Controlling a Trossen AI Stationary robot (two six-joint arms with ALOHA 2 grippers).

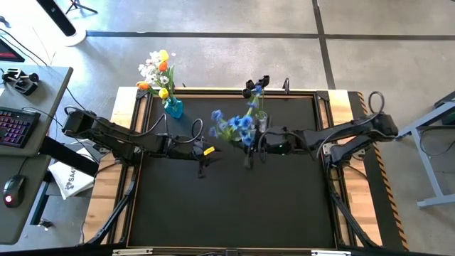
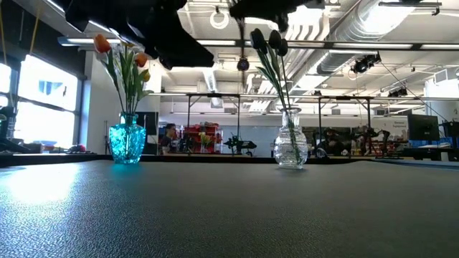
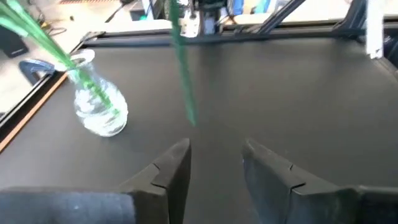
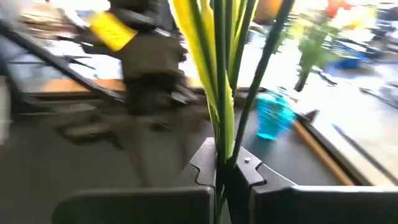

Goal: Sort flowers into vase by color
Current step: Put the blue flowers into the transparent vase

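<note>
- The turquoise vase stands near the tabletop's far left corner and already carries the warm mix: white sprays, orange-red and yellow tulips.
- The clear glass vase stands at the far edge near the middle, with dark tulips upright in it.
- The right hand is clamped on a bunch of green stems; in the high view the blue sprays it carries hang in the air just beside the clear vase.
- The left hand hovers over the tabletop's middle with its fingers apart and nothing between them; a stem dangles in front of it.
- Judged from this, most of the sorting is done; the blue sprays have yet to go into a vase.
- No loose flowers show on the tabletop.
- The low view shows both vases, but the arms are only dark shapes at its upper edge.
- Which vase the blue bunch is headed for cannot be told.
</note>
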